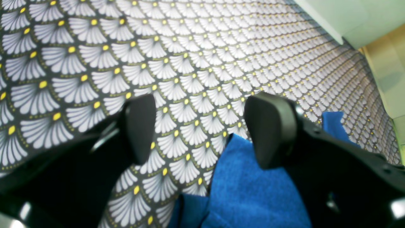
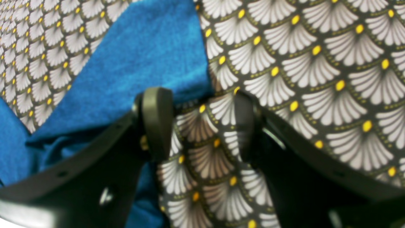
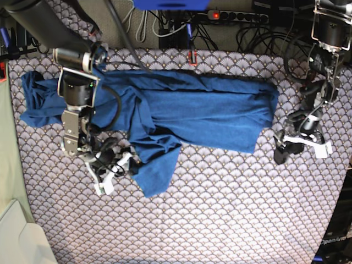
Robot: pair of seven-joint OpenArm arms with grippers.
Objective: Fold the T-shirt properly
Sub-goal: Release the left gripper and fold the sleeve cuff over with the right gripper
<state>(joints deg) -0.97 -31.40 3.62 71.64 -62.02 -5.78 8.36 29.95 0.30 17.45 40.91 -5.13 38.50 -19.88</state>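
Observation:
The royal-blue T-shirt lies stretched across the far half of the table, bunched at its left end, with one flap reaching toward the front. My right gripper hovers low at that flap's left edge. In the right wrist view this gripper is open, its left finger at the blue cloth's border, with a corner of the cloth and patterned tablecloth between the fingers. My left gripper is just off the shirt's right end. Seen from the left wrist, the gripper is open and empty, with blue fabric beneath its right finger.
A fan-patterned tablecloth covers the whole table. A pale green surface borders the front left corner. Cables and a power strip run behind the far edge.

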